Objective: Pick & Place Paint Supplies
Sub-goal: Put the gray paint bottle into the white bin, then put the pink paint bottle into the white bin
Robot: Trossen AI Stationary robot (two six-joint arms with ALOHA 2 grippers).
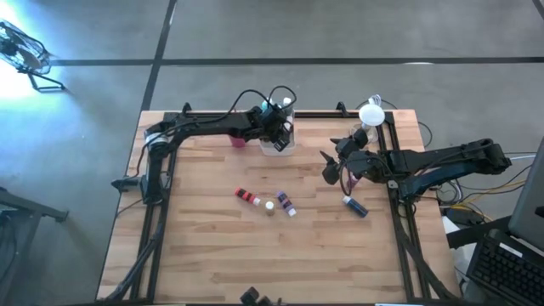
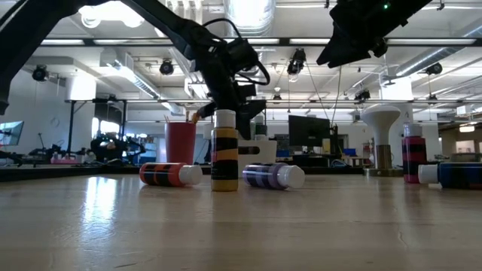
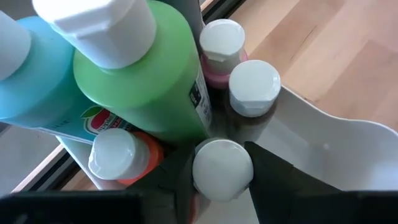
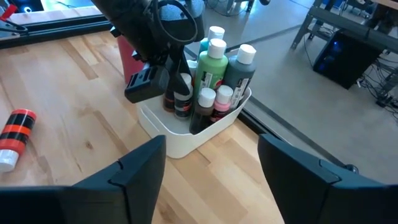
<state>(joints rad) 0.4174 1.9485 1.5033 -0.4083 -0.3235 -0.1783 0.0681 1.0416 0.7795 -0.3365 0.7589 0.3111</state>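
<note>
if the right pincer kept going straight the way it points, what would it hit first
Probably the white rectangular plastic tray packed with paint bottles; bare wooden table lies between. The open right pincer aims at it, though depth is unclear.

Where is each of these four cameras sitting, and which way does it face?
High view: overhead, looking down on the wooden table and both arms.
Low view: at tabletop height, facing the upright yellow bottle; arms reach in from above.
Left wrist view: on the left arm, above white-capped bottles; left tool around one cap.
Right wrist view: on the right arm, open right tool in front.
Shared: the white tray shows overhead too.
</note>
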